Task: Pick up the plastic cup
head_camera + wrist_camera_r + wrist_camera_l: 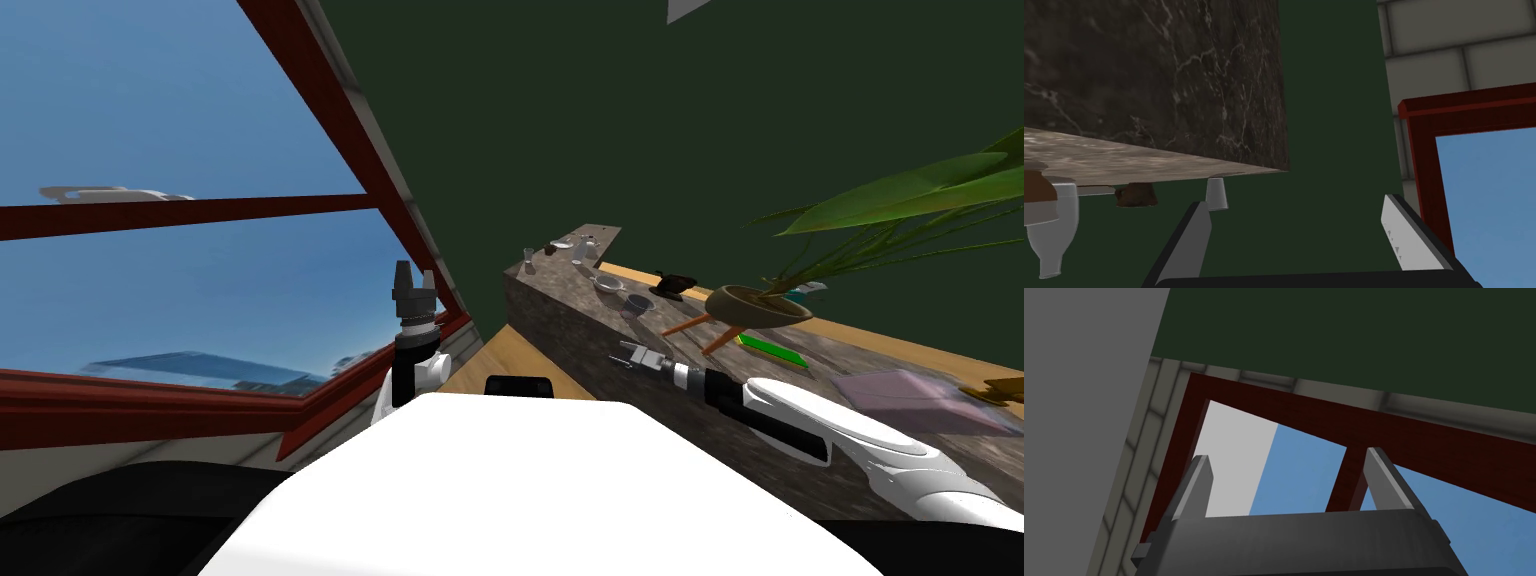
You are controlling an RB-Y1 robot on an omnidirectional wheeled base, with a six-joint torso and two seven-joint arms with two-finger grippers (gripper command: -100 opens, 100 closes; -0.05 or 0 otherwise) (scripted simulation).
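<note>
Right gripper (625, 355) spread wide and empty, out in front of the counter's side, with the cup far ahead.
The cup (1216, 194), small, pale and tapered, stands at the far corner of the dark, white-veined marble surface, upper middle of the head view, well apart from the thin blade fingers. Being light and right at the corner, it could tip or slide off the edge if one blade touches first. A brown lump (1136, 195) stands beside it and could snag. The left gripper (414, 270), centre left, is open and empty.
</note>
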